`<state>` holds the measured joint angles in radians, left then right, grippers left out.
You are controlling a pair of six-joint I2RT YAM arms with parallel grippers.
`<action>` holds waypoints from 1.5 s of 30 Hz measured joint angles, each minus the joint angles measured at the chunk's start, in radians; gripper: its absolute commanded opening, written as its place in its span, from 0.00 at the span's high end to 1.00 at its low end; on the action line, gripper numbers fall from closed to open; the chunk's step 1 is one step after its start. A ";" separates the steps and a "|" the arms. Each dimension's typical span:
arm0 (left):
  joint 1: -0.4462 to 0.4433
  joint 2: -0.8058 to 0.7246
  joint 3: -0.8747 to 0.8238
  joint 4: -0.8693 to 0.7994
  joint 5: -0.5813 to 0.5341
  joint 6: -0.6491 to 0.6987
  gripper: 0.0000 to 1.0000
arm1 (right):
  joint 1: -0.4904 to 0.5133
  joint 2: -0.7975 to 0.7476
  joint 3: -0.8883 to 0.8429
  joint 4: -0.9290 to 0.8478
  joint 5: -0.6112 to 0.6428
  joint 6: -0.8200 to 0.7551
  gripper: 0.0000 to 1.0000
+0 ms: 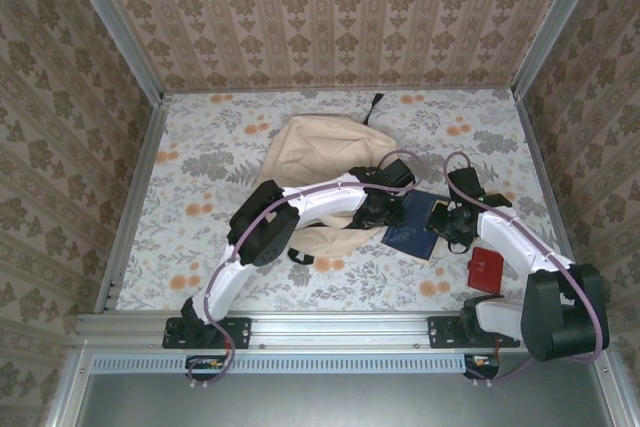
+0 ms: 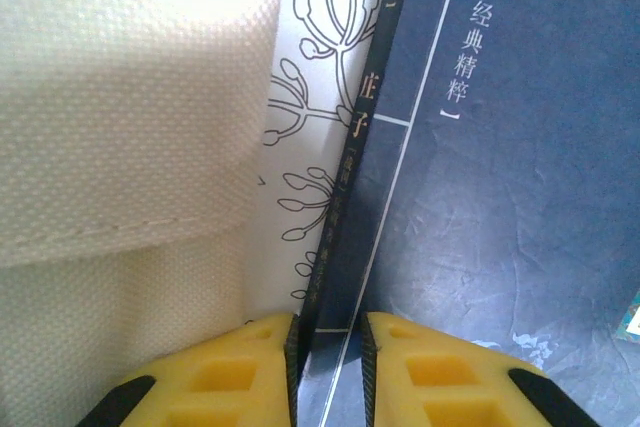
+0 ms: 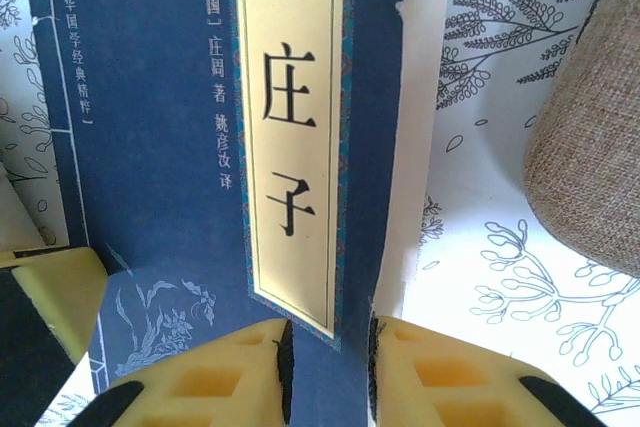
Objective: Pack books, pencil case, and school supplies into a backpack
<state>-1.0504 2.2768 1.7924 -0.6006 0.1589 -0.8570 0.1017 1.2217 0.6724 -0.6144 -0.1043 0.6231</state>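
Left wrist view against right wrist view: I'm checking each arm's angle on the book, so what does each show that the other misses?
Only the left wrist view shows the navy book's lettered spine. Only the right wrist view shows the cover's cream title strip, white page edges and coarse tan fabric. Both show the book, the floral table cover, and a yellow gripper at the bottom: left gripper, right gripper.
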 measured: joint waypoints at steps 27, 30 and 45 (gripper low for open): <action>0.122 -0.353 -0.146 0.168 0.150 0.209 0.40 | 0.021 -0.183 0.146 -0.042 -0.050 -0.056 1.00; 0.189 -0.475 -0.240 0.216 0.160 0.225 0.34 | 0.021 -0.209 0.195 -0.040 -0.128 -0.063 1.00; 0.467 -0.819 -0.810 0.483 0.321 0.124 0.00 | 0.108 -0.103 0.315 0.181 -0.570 0.025 1.00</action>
<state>-0.5835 1.4578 0.9825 -0.1177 0.4797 -0.7326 0.2100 1.1183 0.9874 -0.4332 -0.6743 0.6483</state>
